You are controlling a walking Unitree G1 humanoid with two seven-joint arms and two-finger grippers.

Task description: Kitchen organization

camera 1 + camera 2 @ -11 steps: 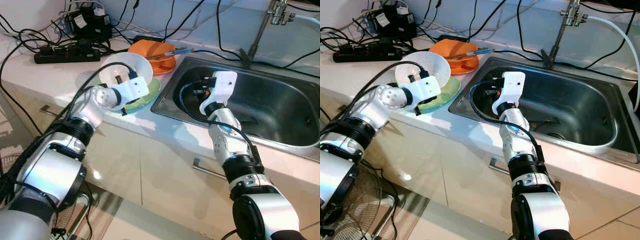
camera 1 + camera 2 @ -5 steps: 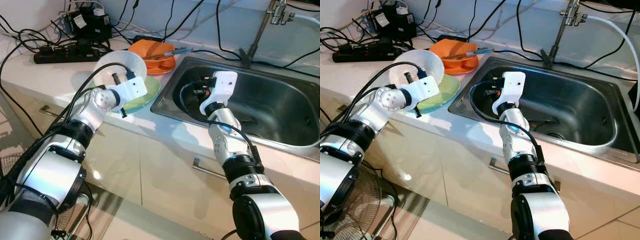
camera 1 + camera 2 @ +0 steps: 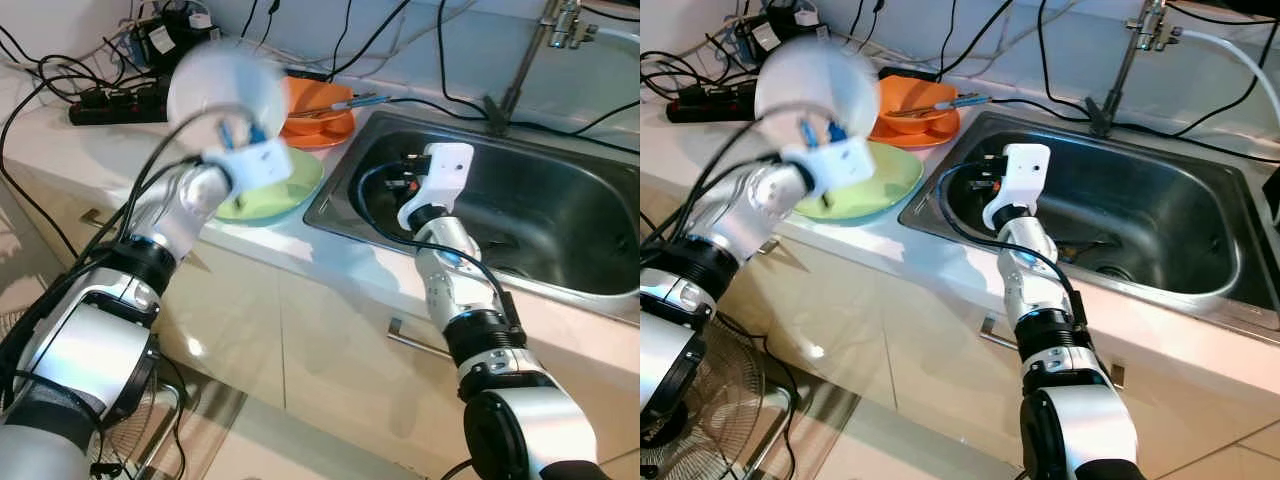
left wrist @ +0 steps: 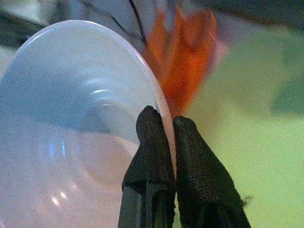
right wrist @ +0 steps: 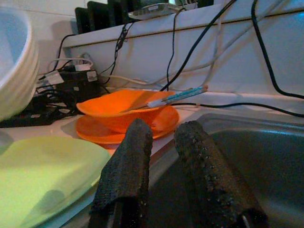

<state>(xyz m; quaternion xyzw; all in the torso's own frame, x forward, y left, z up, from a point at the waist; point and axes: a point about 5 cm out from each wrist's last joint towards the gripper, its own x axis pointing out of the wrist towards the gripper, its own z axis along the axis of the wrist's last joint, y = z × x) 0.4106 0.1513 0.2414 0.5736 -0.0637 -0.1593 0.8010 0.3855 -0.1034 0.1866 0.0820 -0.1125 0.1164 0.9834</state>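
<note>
The big metal sink (image 3: 560, 215) sits in the countertop (image 3: 70, 145). The right gripper (image 5: 164, 156) hangs over its near edge, fingers a little apart and empty. A green plate (image 3: 865, 185) lies beside the sink. Above it, the left gripper (image 4: 164, 142) holds up a white bowl (image 3: 215, 85), fingers clamped on its rim.

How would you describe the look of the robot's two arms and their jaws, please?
Both arms are silver metal with black ringed joints and loose black cables. Each wrist carries a white block. The left gripper and right gripper each have two long black fingers with a coarse, textured surface.
</note>
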